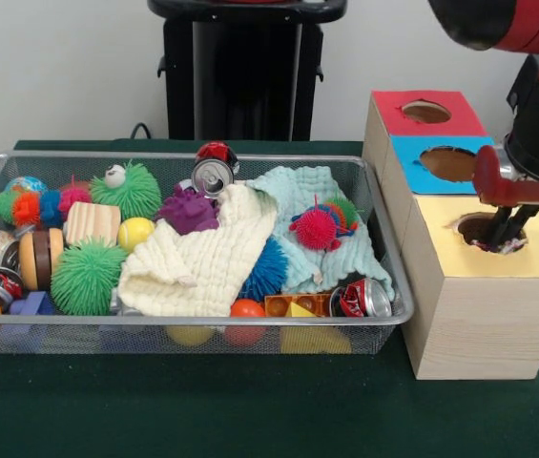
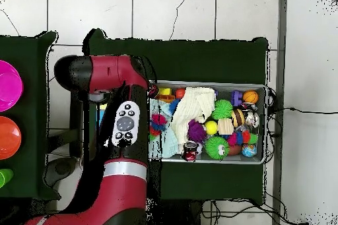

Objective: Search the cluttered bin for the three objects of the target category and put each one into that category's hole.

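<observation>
My gripper [image 1: 501,239] reaches down into the round hole of the yellow-topped wooden box [image 1: 436,229], right of the bin. Its fingers [image 1: 509,221] converge at the hole, shut on a crumpled white, pink and purple cloth that shows at the hole's rim. Spiky balls remain in the wire bin [image 1: 183,322]: a purple one [image 1: 189,210], a pink and red one [image 1: 318,229], a blue one [image 1: 267,270], and two green ones [image 1: 87,275] [image 1: 135,189]. In the overhead view the red arm [image 2: 125,123] hides the gripper and the boxes.
Behind the yellow box stand a blue-topped box [image 1: 412,157] and a red-topped box [image 1: 393,110], each with a hole. The bin also holds a cream cloth [image 1: 202,253], a pale blue cloth [image 1: 312,186], cans [image 1: 213,176] [image 1: 364,299], balls and blocks. The overhead view shows the bin [image 2: 264,123] right of the arm.
</observation>
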Controlling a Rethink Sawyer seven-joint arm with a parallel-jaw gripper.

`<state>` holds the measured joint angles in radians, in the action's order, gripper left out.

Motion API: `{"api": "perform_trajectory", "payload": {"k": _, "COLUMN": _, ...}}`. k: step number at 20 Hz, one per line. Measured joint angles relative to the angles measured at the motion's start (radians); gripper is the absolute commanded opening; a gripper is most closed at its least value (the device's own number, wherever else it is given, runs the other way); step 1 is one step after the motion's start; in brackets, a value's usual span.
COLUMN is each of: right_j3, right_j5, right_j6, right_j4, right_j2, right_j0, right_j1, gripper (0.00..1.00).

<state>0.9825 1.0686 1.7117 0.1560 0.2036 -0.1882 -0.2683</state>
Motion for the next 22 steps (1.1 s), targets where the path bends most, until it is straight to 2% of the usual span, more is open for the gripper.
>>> {"api": "perform_trajectory", "payload": {"k": 5, "right_j3": 0.048, "right_j5": -0.113, "right_j6": 0.0, "right_j4": 0.028, "right_j2": -0.024, "right_j0": 0.024, "right_j1": 0.003, "gripper": 0.0}}
{"api": "perform_trajectory", "payload": {"k": 9, "right_j3": 0.075, "right_j5": -0.162, "right_j6": 0.0, "right_j4": 0.037, "right_j2": -0.039, "right_j0": 0.041, "right_j1": 0.005, "gripper": 0.0}}
{"api": "perform_trajectory", "payload": {"k": 22, "right_j3": 0.129, "right_j5": -0.178, "right_j6": 0.0, "right_j4": 0.038, "right_j2": -0.056, "right_j0": 0.059, "right_j1": -0.011, "gripper": 0.0}}
